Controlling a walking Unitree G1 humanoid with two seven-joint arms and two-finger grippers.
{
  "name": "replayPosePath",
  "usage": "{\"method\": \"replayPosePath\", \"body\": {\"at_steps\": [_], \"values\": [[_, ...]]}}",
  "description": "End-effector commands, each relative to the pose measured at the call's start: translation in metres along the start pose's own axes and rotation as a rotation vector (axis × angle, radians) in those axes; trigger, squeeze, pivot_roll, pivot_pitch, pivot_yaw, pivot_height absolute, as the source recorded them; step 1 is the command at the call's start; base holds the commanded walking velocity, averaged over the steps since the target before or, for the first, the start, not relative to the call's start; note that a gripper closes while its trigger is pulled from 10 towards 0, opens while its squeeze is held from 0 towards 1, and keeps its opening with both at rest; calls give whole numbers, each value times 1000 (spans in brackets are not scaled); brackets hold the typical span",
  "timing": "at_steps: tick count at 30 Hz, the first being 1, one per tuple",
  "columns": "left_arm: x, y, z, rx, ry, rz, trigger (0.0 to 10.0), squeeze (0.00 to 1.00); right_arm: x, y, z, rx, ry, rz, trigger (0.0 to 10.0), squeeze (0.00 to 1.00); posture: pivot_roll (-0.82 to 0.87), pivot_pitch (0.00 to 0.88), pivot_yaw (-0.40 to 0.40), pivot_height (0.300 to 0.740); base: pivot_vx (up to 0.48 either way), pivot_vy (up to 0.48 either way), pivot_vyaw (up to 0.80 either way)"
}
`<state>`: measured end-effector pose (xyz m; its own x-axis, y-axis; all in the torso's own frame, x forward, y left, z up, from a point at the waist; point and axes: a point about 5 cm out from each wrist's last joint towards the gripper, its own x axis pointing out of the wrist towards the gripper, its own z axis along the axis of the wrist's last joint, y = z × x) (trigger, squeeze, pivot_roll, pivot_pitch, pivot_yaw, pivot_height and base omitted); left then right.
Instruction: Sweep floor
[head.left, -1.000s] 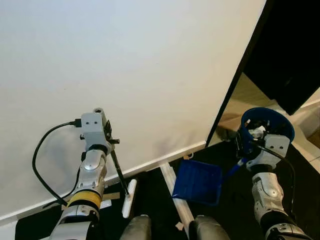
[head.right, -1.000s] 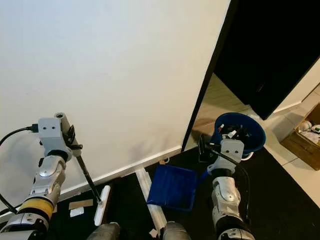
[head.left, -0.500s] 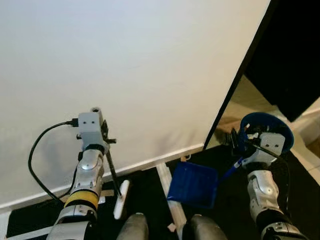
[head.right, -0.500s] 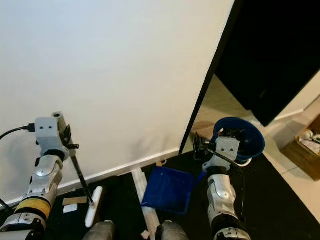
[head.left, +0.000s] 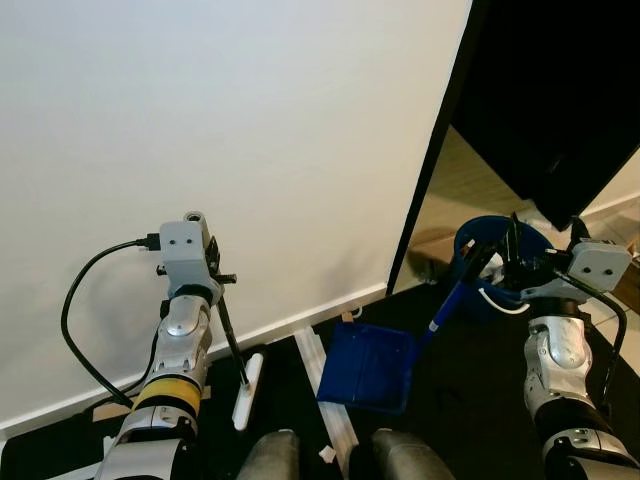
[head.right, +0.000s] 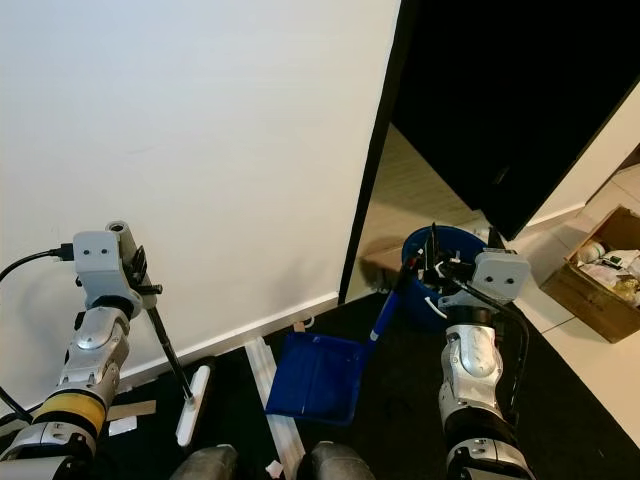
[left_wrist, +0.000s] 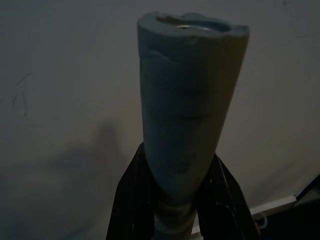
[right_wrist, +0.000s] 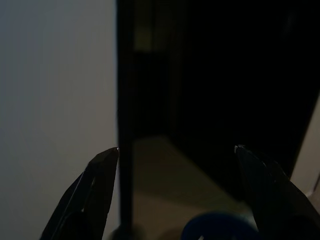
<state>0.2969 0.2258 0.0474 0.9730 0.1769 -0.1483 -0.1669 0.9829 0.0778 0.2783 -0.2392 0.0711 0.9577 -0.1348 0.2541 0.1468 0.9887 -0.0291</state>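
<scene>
My left gripper (head.left: 214, 287) is shut on the grey foam end of the broom handle (left_wrist: 187, 115). The black stick runs down to the white broom head (head.left: 245, 390) on the dark floor by the wall. A blue dustpan (head.left: 368, 365) lies flat on the floor in front of my feet. Its blue handle (head.left: 446, 305) slants up toward the blue bin (head.left: 482, 300). My right gripper (right_wrist: 175, 150) is open with nothing between its fingertips. It hovers at the bin's rim, just above the handle's upper end.
A white wall stands ahead, with a dark doorway (head.right: 500, 90) to its right. A white strip (head.left: 328, 385) lies on the dark mat (head.right: 400, 400), with paper scraps (head.left: 324, 455) near my feet. A cardboard box (head.right: 600, 275) sits at the far right.
The view has turned to the right. My right arm has swung outward and up to the bin's rim, and the dustpan handle stands steeper. The left arm keeps its hold on the broom.
</scene>
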Motion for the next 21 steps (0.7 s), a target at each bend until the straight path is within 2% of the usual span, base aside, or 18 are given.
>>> {"method": "replayPosePath", "body": {"at_steps": [1, 4, 8, 21], "values": [[-2, 0, -1, 20, -1, -12, 10000, 0, -4, 1, -8, 25, 56, -5, 10000, 0, 57, 12, -4, 740, 0, 0, 0], [-2, 0, -1, 19, 1, -15, 10000, 0, -6, 1, -10, 29, 66, -8, 10000, 0, 57, 12, -4, 740, 0, 0, 0], [-3, 1, -4, 47, 15, -13, 10000, 0, -11, 1, -16, 35, 99, -16, 10000, 0, 61, 15, -3, 740, 0, -480, 0], [-3, 5, -5, 30, 28, 13, 10000, 0, -5, 0, -17, 43, 127, -2, 10000, 0, 72, 20, 1, 740, 0, 0, 0]]}}
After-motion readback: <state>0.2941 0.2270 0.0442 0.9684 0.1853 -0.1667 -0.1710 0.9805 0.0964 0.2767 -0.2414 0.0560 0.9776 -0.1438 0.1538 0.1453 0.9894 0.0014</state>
